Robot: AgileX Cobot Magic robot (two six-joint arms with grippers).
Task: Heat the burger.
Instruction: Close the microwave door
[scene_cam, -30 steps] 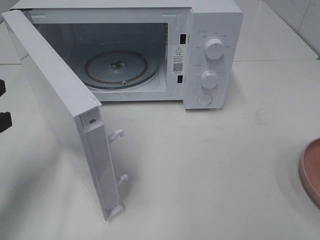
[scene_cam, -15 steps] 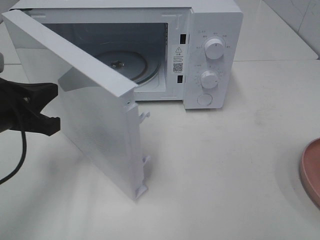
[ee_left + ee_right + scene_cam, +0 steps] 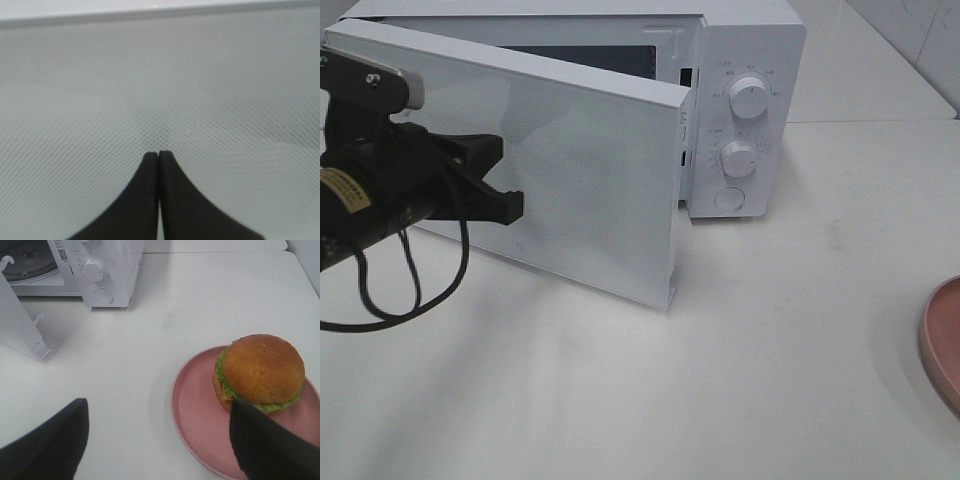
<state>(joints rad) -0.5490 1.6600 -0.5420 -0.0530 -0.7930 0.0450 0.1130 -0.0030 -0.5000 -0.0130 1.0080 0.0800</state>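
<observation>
Left gripper point(image 3: 510, 205), fingers pressed together and empty, tips against the outer mesh face of the microwave door point(image 3: 590, 180); door partly swung, microwave point(image 3: 745, 110) at 12 o'clock on the table point(image 3: 770, 350). Right gripper point(image 3: 160, 440) spread wide, empty. Burger point(image 3: 260, 372) sits on the pink plate point(image 3: 195, 410) at the table's 3 o'clock edge, well apart from the microwave.

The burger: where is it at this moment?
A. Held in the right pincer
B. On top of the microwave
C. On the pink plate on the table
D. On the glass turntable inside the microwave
C: the right wrist view shows the burger sitting on the pink plate on the table, with the right pincer open above it and holding nothing.
</observation>
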